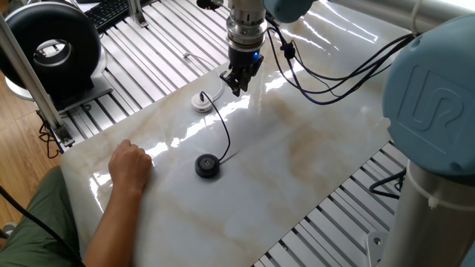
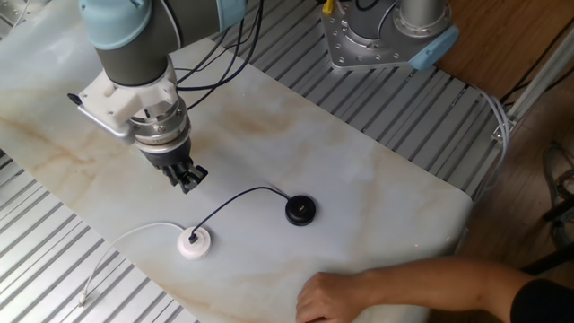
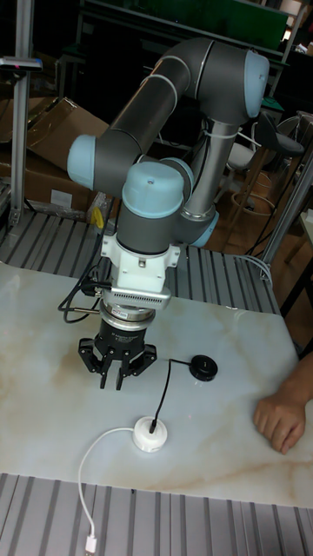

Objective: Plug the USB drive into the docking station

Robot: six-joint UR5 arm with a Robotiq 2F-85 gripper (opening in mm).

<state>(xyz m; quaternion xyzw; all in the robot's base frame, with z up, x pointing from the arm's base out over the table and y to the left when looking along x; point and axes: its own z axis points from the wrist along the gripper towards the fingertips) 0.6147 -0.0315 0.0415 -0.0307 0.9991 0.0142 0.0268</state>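
The docking station (image 1: 200, 103) (image 2: 195, 244) (image 3: 148, 437) is a small white disc near the table's edge, with a thin white cord trailing off it. The USB drive's black plug (image 1: 204, 96) (image 2: 192, 238) (image 3: 153, 426) stands in the top of the disc. Its thin black cable curves away to a flat black puck (image 1: 207, 165) (image 2: 300, 210) (image 3: 203, 367). My gripper (image 1: 237, 90) (image 2: 188, 184) (image 3: 114, 380) hangs above the marble a short way from the disc, apart from plug and cable. Its fingers are slightly open and hold nothing.
A person's hand (image 1: 130, 165) (image 2: 336, 296) (image 3: 278, 421) rests on the marble beyond the puck. The white cord (image 2: 117, 256) runs over the slatted metal edge. A black ring-shaped device (image 1: 50, 46) stands off the table's corner. Arm cables (image 1: 326, 74) hang over the far side.
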